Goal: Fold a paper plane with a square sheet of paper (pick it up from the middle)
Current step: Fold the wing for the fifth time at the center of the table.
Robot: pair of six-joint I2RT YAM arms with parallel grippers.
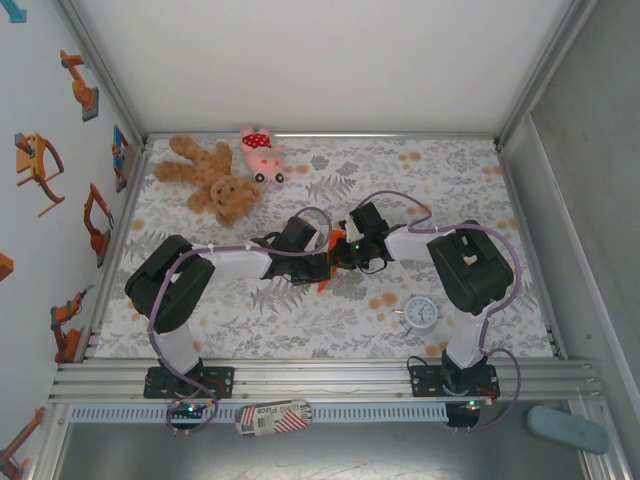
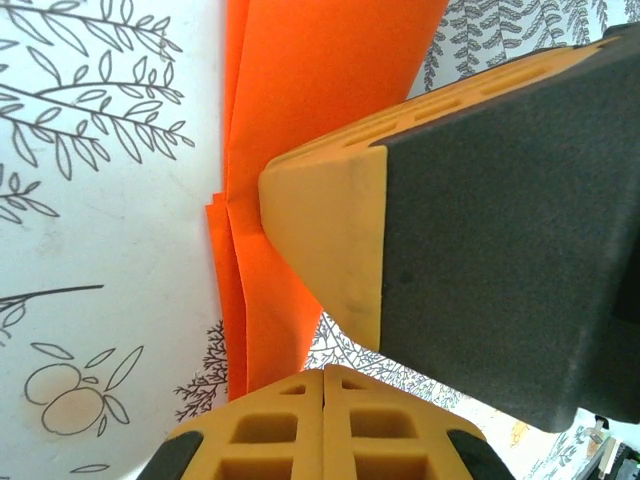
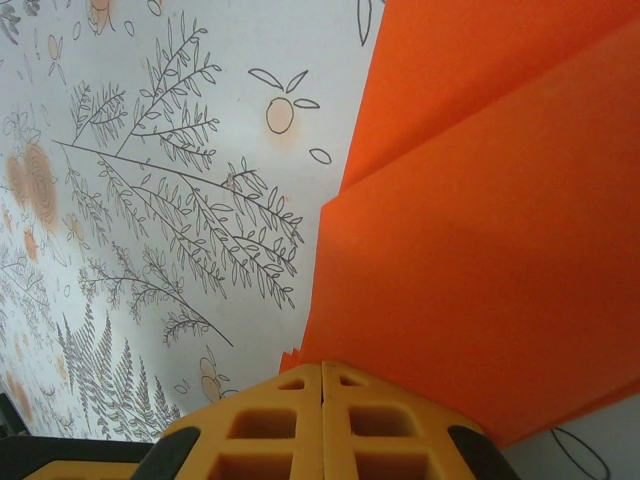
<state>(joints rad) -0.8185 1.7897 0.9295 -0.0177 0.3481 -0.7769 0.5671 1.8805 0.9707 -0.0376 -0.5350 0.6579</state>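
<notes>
Orange paper point(image 2: 300, 100): folded into several layers with sharp creases; I see it at the middle of the tabletop point(image 1: 450, 180), between my two claws
Paper edges: from the left wrist, a few layered edges run side by side down its left side; from the right wrist, one flap lies stepped over another
Left claw point(image 2: 325, 375): fingers pressed flat together with no gap; the paper's lower end runs right up to the tips, and I cannot tell whether a layer is caught between them
Right claw point(image 3: 322, 368): closed just as tight; a corner of the paper meets its tips, pinched or only touching I cannot say
Claws together: nearly tip to tip over the paper; from the left wrist, a yellow-and-grey right-claw finger point(image 2: 330, 240) sits across the paper's right side
Tabletop cover: white, printed with grey leaves and orange fruit
Teddy bear point(image 1: 213, 180): brown, sprawled at the far left, well apart from the paper
Plush pig point(image 1: 262, 153): pink, just beside the bear
Clock point(image 1: 421, 313): small, round, white, on the near right beside the right arm
</notes>
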